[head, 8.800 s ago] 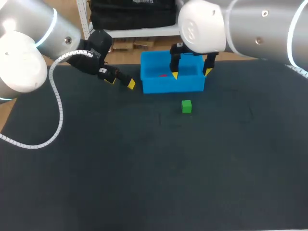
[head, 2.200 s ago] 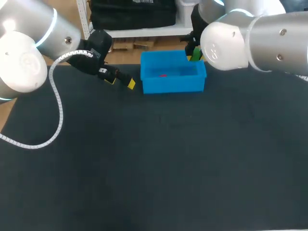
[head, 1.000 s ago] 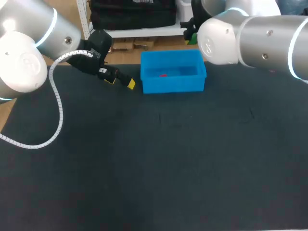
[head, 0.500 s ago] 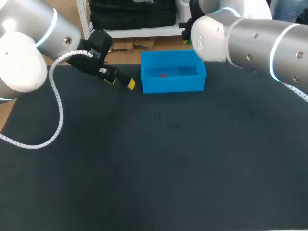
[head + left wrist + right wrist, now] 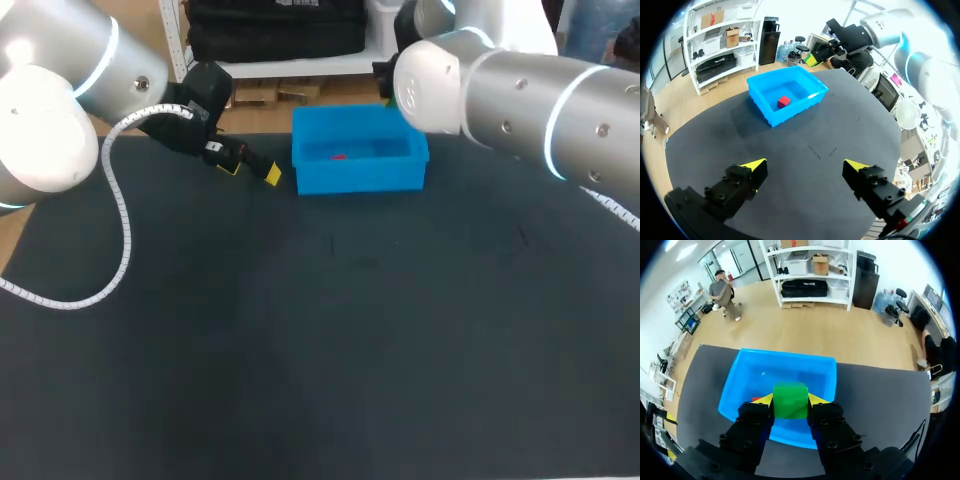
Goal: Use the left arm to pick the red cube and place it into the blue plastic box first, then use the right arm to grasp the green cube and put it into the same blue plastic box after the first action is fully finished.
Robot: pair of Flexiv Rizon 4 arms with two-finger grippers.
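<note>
- Red cube [image 5: 784, 101] lies inside the blue plastic box [image 5: 360, 178], ahead of my left gripper [image 5: 805, 166] (fingers spread wide, holding nothing).
- Green cube [image 5: 790, 401] is pinched in my right gripper [image 5: 790, 399], both yellow tips against it, the box just ahead.

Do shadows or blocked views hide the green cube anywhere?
Right wrist view: the small green cube sits plainly lit in the right hand. Head view: the silver right arm largely hides it. Left wrist view: the blue plastic box shadows the dark table.
</note>
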